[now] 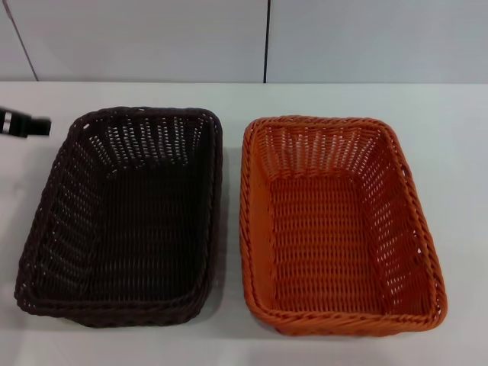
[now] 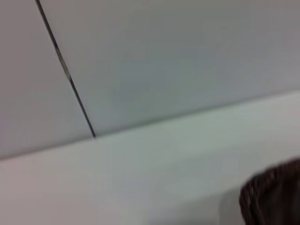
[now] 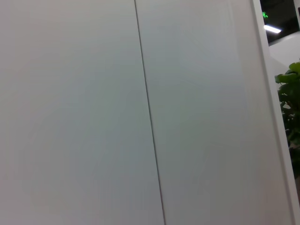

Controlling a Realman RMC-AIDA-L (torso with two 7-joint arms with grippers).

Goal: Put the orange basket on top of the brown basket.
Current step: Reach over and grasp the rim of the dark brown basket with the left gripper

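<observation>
The orange basket (image 1: 339, 225) stands upright on the white table (image 1: 457, 137), on the right. The brown basket (image 1: 126, 217) stands beside it on the left, a narrow gap between them. Both are empty. A corner of the brown basket's rim shows in the left wrist view (image 2: 274, 197). My left gripper (image 1: 23, 124) shows only as a dark tip at the far left edge, just left of the brown basket's far corner. My right gripper is out of view; its wrist view shows mostly wall panels.
White wall panels (image 1: 267, 38) rise behind the table's far edge. Bare table lies beyond and to the right of the orange basket. A green plant (image 3: 290, 108) shows past the wall's edge in the right wrist view.
</observation>
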